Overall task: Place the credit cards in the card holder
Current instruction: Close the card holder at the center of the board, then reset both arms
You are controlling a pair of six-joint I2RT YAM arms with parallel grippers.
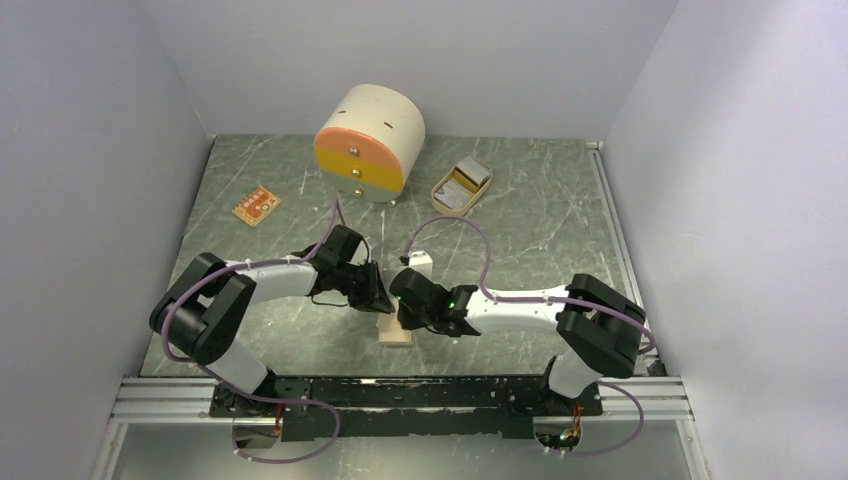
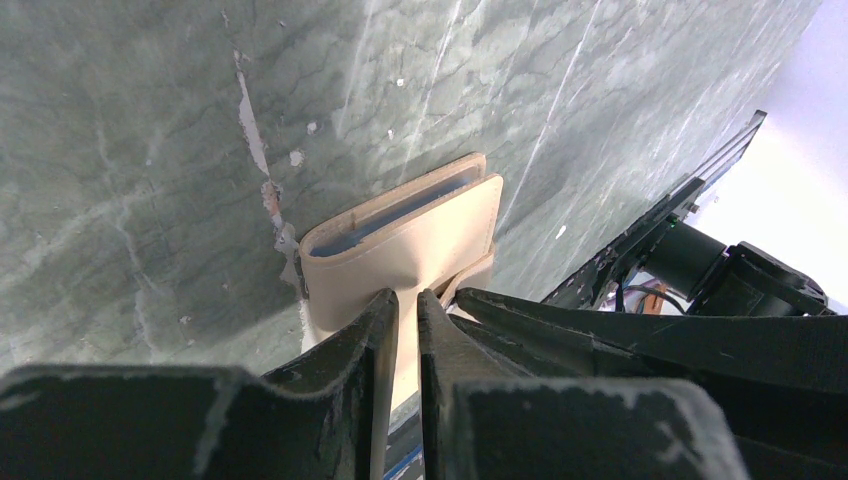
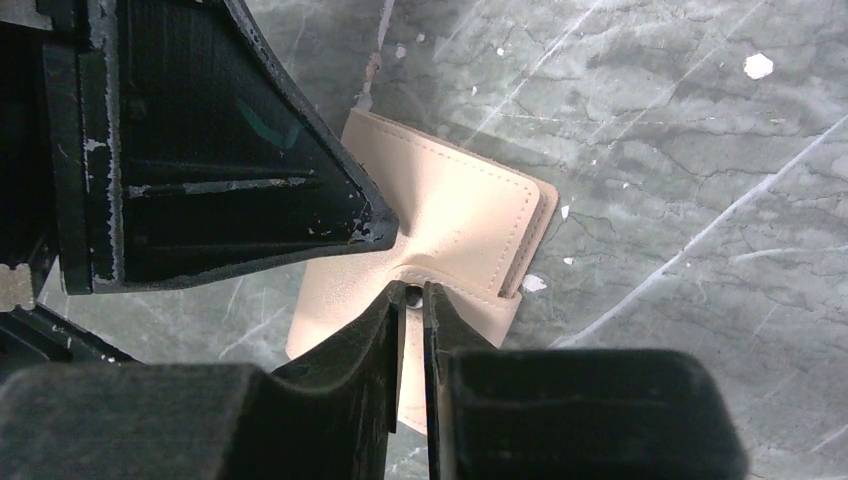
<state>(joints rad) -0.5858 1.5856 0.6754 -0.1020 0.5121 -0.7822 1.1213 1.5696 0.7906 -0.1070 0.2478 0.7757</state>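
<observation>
The dark marbled table carries a round cream drawer box at the back, with a beige oval tray just to its right holding what look like more cards. The arms meet over the near middle of the table, wrists angled in towards each other, so that both work on one small object.

That object is the tan card holder, lying on the table between the two grippers. The left gripper is pinched narrow on the flap nearest it, probably to pin the holder in place. The right gripper is likewise nipped thin on the closing tab, which suggests the two pull against each other to open or steady the pockets.

A light-blue card shows edge-on inside a pocket, so the task seems partly done. An orange card lies well apart at the far left, not yet collected. The grips are slim, and the tab could slip free under a sideways tug
</observation>
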